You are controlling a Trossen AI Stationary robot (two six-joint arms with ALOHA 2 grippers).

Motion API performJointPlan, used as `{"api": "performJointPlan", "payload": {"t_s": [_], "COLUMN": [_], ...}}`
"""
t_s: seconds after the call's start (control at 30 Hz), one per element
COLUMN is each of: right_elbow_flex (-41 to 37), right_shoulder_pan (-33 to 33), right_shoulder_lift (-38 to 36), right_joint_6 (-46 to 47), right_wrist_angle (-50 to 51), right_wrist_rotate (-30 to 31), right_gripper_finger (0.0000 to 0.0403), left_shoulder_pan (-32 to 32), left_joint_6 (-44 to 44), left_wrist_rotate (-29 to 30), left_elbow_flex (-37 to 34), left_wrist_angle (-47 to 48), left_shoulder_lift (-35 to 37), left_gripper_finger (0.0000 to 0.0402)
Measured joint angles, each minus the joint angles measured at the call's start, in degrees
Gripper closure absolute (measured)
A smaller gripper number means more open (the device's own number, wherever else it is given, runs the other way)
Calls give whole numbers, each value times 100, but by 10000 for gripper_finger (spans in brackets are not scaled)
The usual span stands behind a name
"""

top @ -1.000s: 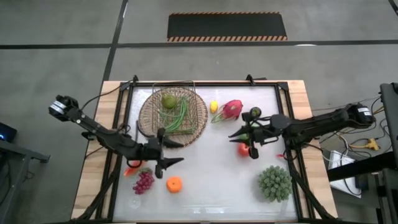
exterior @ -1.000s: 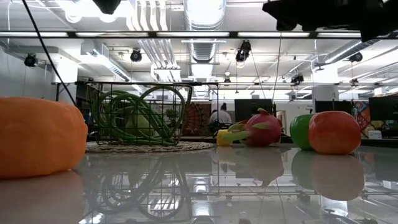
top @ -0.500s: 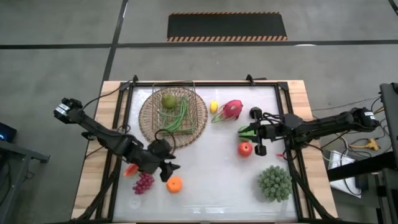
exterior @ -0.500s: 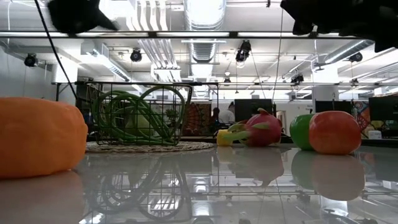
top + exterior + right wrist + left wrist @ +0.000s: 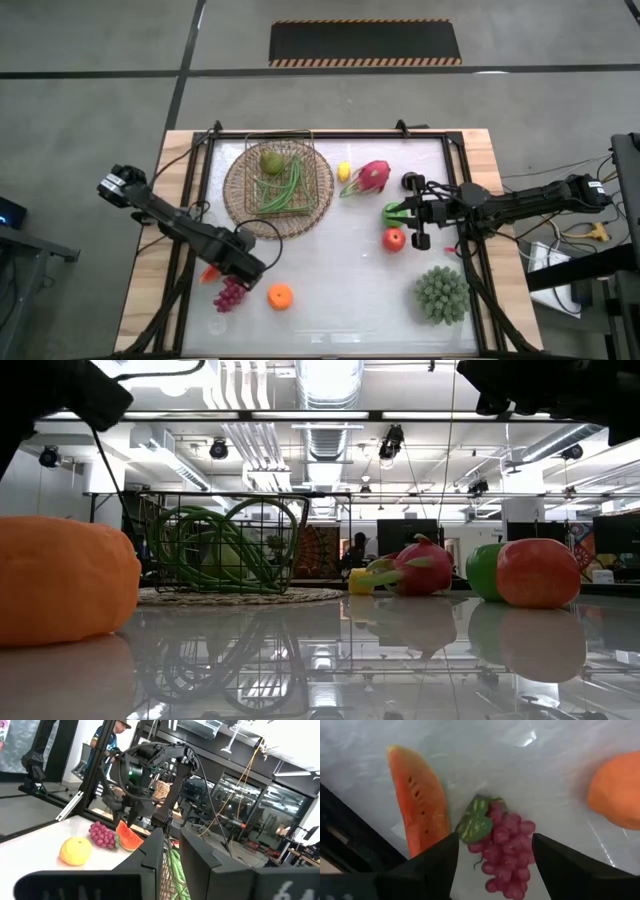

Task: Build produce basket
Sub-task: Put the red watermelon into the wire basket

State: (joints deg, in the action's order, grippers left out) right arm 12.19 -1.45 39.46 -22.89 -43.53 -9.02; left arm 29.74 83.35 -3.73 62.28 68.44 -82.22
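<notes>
Swinging away from the basket [image 5: 278, 185], the left gripper [image 5: 243, 270] has dropped over the purple grapes [image 5: 230, 293] near the table's [image 5: 330, 290] front-left corner, fingers parted around the knobbly cluster, not touching it. Rectangular and made of wire, the basket sits at the back-left edge holding green beans [image 5: 283, 187] and a pear [image 5: 271, 162]. A spiky green ball [image 5: 441, 294] sits front-right. A watermelon slice [image 5: 417, 800] lies beside the grapes, an orange [image 5: 280, 296] nearby. By the right edge, the right gripper [image 5: 415, 211] hangs near-closed and empty above the red apple [image 5: 394, 239] and green apple [image 5: 392, 213].
</notes>
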Motion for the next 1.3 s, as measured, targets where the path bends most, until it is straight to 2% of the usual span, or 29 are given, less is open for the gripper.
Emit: {"api": "performJointPlan", "payload": {"t_s": [0.13,0.23,0.33,0.43,0.87,1.03,1.3], "right_elbow_flex": [0,0,0,1,2,0,0], "right_shoulder_pan": [0,0,0,0,0,0,0], "right_shoulder_lift": [0,0,0,0,0,0,0], "right_joint_6": [-31,-74,-98,-114,-133,-136,-136], "right_wrist_angle": [0,0,2,26,85,87,106], "right_wrist_rotate": [0,0,0,1,4,7,9], "right_gripper_finger": [351,351,351,351,351,351,351], "left_shoulder_pan": [-55,-55,-55,-58,-61,-59,-59], "left_joint_6": [-148,-164,-168,-175,-170,-141,-157], "left_wrist_rotate": [17,32,235,426,428,358,250], "left_elbow_flex": [-99,-109,-175,-386,-1059,-1141,-1112], "left_wrist_angle": [376,997,1274,1149,272,229,203], "left_shoulder_lift": [-167,-260,-294,-262,-249,-249,-249], "left_gripper_finger": [167,167,167,167,172,220,356]}}
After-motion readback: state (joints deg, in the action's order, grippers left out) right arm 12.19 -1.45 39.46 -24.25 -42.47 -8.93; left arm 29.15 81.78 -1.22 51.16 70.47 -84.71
